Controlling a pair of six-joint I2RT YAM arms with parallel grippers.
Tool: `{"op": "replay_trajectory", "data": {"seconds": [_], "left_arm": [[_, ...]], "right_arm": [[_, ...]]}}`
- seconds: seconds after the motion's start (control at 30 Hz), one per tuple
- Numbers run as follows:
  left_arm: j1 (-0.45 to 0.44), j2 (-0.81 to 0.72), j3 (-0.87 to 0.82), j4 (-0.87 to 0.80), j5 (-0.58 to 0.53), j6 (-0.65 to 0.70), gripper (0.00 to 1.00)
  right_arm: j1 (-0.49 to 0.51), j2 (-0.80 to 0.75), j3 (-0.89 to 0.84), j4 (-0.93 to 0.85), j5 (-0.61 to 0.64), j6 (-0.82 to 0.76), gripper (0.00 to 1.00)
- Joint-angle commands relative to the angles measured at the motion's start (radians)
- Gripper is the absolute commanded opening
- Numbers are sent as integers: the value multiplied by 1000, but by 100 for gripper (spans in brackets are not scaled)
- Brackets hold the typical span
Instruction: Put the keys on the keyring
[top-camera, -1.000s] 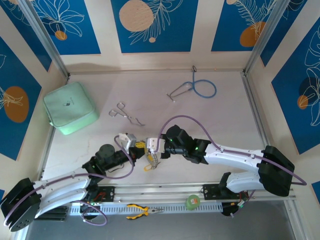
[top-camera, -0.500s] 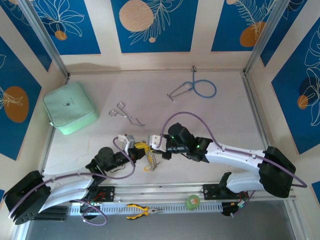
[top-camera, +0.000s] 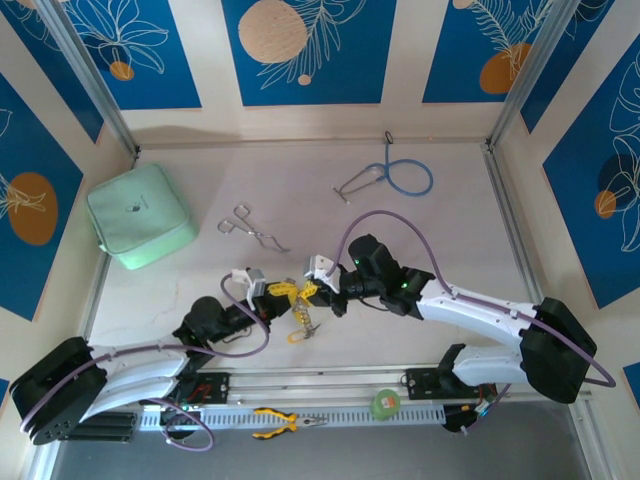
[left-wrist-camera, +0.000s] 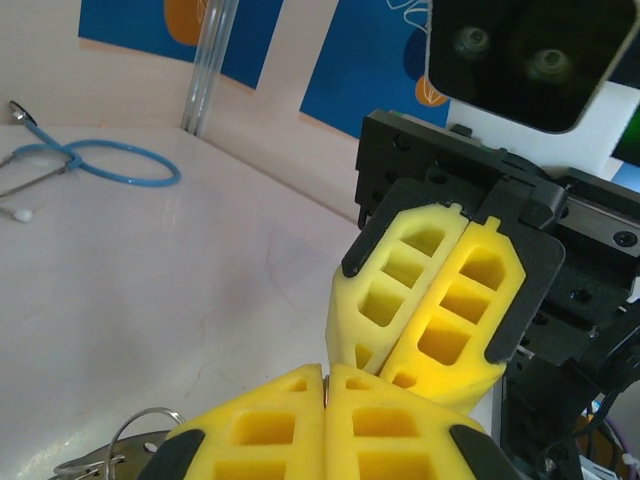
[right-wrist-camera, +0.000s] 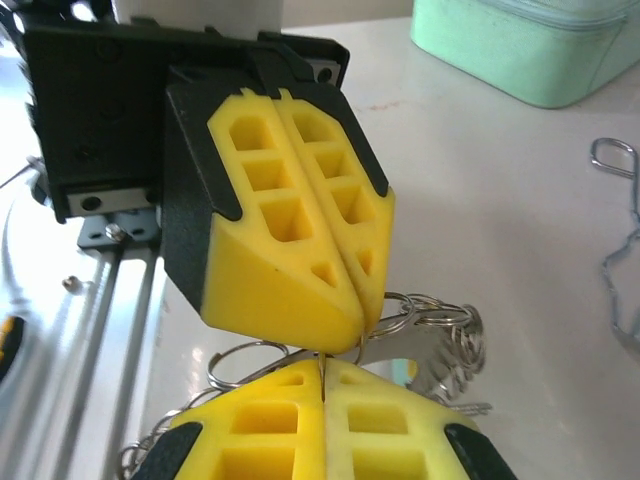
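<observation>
Two black-and-white arms meet over the pale table (top-camera: 450, 230), right of the mint-green pouch (top-camera: 140, 215) and nearer the bases than it. The blue-tubed stethoscope (top-camera: 400, 178) lies far to the pouch's right and the silver forceps (top-camera: 253, 230) just to its right. The left gripper (top-camera: 283, 293) and the right gripper (top-camera: 313, 291) sit tip to tip, each with yellow pads pressed together, pinching wire of the keyring (right-wrist-camera: 425, 335); its cluster of rings spills out beside the pads, with a yellow-headed key (top-camera: 296, 336) at its near end.
</observation>
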Motion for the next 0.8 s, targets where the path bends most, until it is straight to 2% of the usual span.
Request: {"op": "replay_trajectory", "data": {"seconds": [0.0,0.4,0.63,0.77], "left_arm": [[-4,-16,12,67,-17,19,0],[-4,-26,18,80,-53,13,0],[-4,-76,17,7,-59,13,0],[-4,-113,23,-60,-69,13,0]], "right_arm": [[-15,-27,-21,59,-119,87,0],[9,-34,-20,27,-56,58,0],[-23,-91,-29,-84,118,-11,0],[-30,-99,0,-194,165,-74,0]]}}
